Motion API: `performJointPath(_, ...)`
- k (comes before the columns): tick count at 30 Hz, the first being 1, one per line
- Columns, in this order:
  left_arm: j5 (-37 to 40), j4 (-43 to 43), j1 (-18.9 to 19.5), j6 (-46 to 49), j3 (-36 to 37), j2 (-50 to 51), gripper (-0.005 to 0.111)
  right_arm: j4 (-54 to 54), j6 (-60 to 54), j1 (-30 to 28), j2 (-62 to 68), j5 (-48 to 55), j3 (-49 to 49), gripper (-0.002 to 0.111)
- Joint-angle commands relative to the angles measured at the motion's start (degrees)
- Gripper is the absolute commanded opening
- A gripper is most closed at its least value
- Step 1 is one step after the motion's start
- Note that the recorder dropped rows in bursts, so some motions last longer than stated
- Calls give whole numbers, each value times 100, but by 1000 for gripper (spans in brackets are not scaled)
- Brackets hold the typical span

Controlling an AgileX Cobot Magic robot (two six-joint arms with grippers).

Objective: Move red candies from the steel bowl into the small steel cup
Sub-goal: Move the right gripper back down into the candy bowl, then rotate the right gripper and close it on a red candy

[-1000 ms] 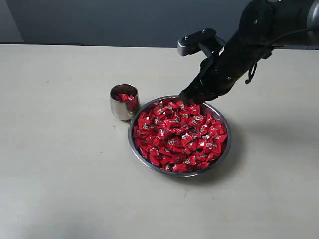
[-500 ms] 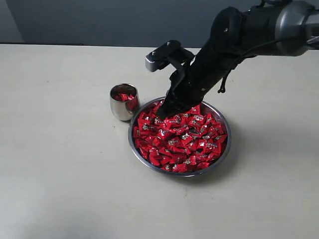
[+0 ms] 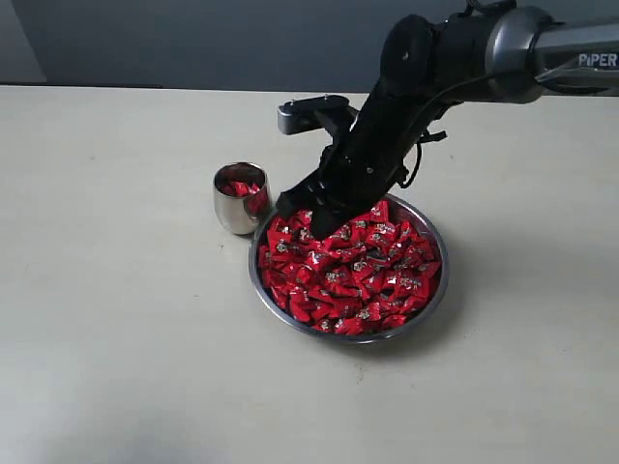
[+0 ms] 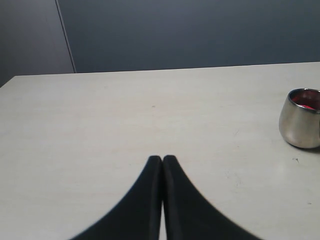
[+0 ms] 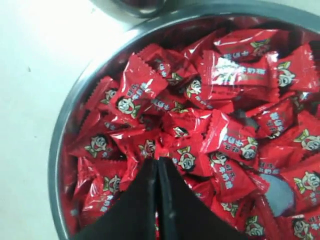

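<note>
While the right arm comes in from the upper right of the exterior view, it bends down and slants leftward across the bowl. Its dark wrist is low over the heap of candies. The right gripper points down at the bowl's edge on the side nearest the cup. From here I cannot tell how its jaws stand. The bowl sits near the middle of the table, heaped with red candies. The cup stands upright just beside its left rim, with a few red candies inside. No left arm shows in this view.

Seen from the left wrist, the left gripper is level and well above the bare table. Its two black fingers are pressed together with nothing between them. The cup stands well apart from it near the picture's edge, red showing inside its mouth.

Seen from the right wrist, the right gripper hangs tip-down over the candies. Its fingers are closed flat against each other, and no candy shows between them. The tips are just above or touching the wrappers; which, I cannot tell. They sit close to the bowl's curved rim. A sliver of the cup shows just beyond that rim.
</note>
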Motion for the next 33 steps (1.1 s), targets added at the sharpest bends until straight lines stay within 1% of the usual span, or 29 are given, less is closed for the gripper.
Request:
performJointPath(1,-10,5,3,-5,22,-26,0,-47,77,-9,-29,96,-66,-1)
performJointPath(6,-10,5,3,-5,22,-26,0,-30,-1497,-9,-29,478,-66,-1)
performJointPath(8,-10,5,3,-5,22,-26,0,-26,-2098,-9,-29,474,-82,-1)
performJointPath(13,-10,5,3,-5,22,-26,0,-64,-3723,-9,25,846,-368,-1)
performJointPath(20,-10,5,3,-5,22,-26,0,63,-5311,-9,25,911,-685,-1)
performJointPath(25,-10,5,3,-5,22,-26,0,83,-5532,-9,76,558,-696,-1)
performJointPath(29,-10,5,3,-5,22,-26,0,72,-5559,-9,255,580,-696,-1)
performJointPath(32,-10,5,3,-5,22,-26,0,58,-5318,-9,360,658,-696,-1)
performJointPath(33,-10,5,3,-5,22,-26,0,28,-5081,-9,374,641,-696,-1)
